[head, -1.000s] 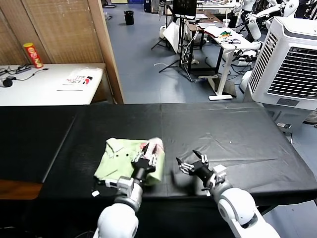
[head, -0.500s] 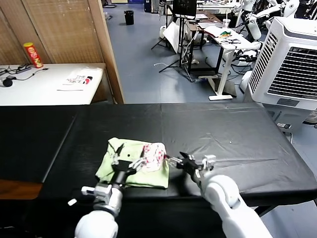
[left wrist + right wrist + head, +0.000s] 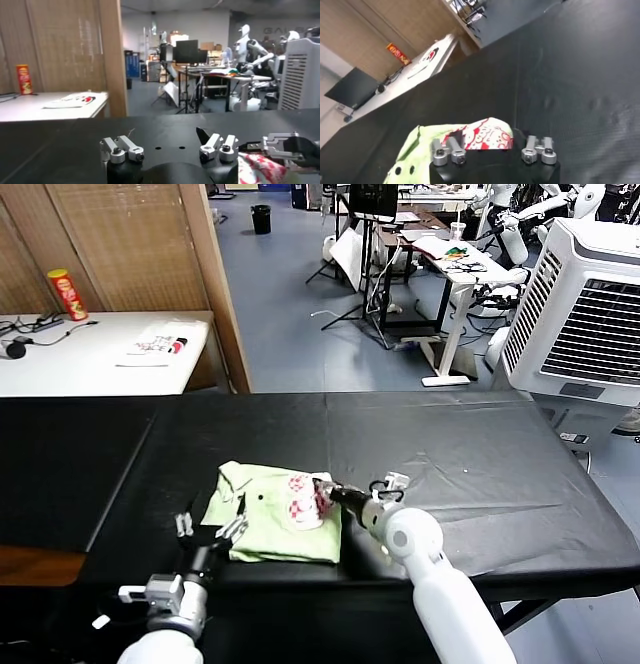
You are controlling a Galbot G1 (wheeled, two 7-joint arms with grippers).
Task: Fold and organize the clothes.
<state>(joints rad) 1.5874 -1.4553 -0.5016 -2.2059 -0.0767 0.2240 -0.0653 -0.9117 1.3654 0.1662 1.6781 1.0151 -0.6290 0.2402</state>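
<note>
Right end effector (image 3: 328,490) at the red-pink printed patch (image 3: 303,500) on the right edge of the pale lime-green shirt (image 3: 272,524), fingers either side of a raised fold of that patch; full clamp not discernible. Left end effector (image 3: 210,536) just off the shirt's near left corner, fingers (image 3: 122,149) spread apart, gripping nothing. Shirt lay folded into a rough rectangle near the front edge of the black-covered bench (image 3: 480,454), collar toward the far left.
</note>
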